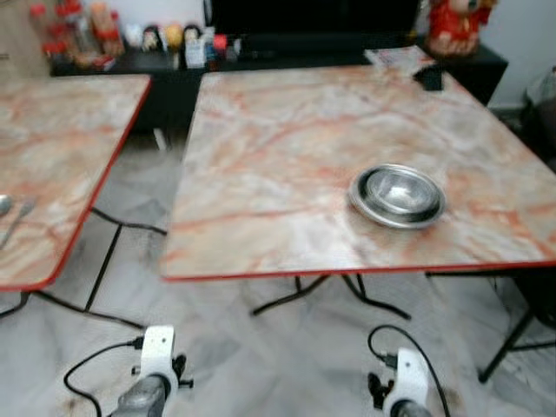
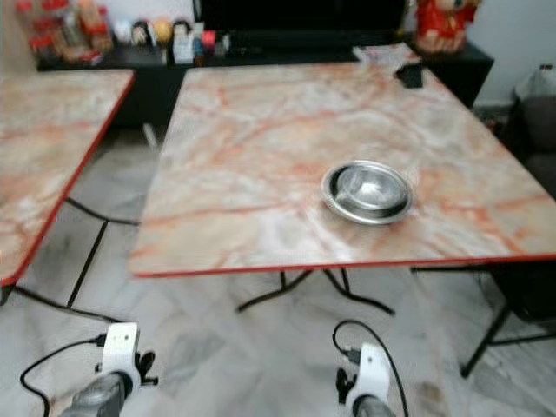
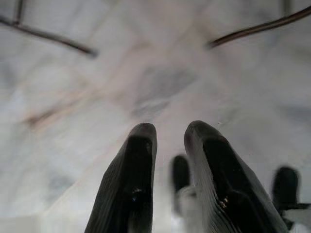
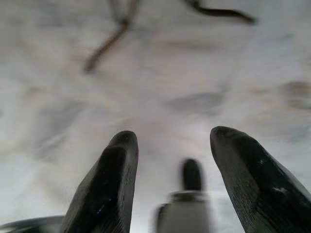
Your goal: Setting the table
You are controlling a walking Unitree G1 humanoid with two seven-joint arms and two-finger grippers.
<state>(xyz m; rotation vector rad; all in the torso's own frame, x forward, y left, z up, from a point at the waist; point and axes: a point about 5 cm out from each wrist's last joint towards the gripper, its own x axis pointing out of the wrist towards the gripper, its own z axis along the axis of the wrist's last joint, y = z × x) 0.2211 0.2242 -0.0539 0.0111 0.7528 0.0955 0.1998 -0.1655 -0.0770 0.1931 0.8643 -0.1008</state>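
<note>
A steel bowl [image 1: 398, 195] stands empty on the marble-patterned table [image 1: 278, 156], near the middle of its front edge. On a second table [image 1: 61, 139] to the left, a spoon [image 1: 3, 206] and another utensil [image 1: 17, 222] lie on the near part, toward its right side. Both arms hang low in front of the tables, above the floor: the left wrist [image 1: 157, 358] and the right wrist [image 1: 407, 375]. My left gripper [image 3: 170, 133] points at the floor with a narrow gap between its fingers, holding nothing. My right gripper [image 4: 172, 138] is open wider and also empty.
A dark sideboard [image 1: 174, 65] with bottles and figures runs along the back wall. A black object [image 1: 430, 78] and papers [image 1: 395, 56] lie at the main table's far right corner. Folding table legs [image 1: 304, 295] and cables [image 1: 104, 261] cross the marble floor.
</note>
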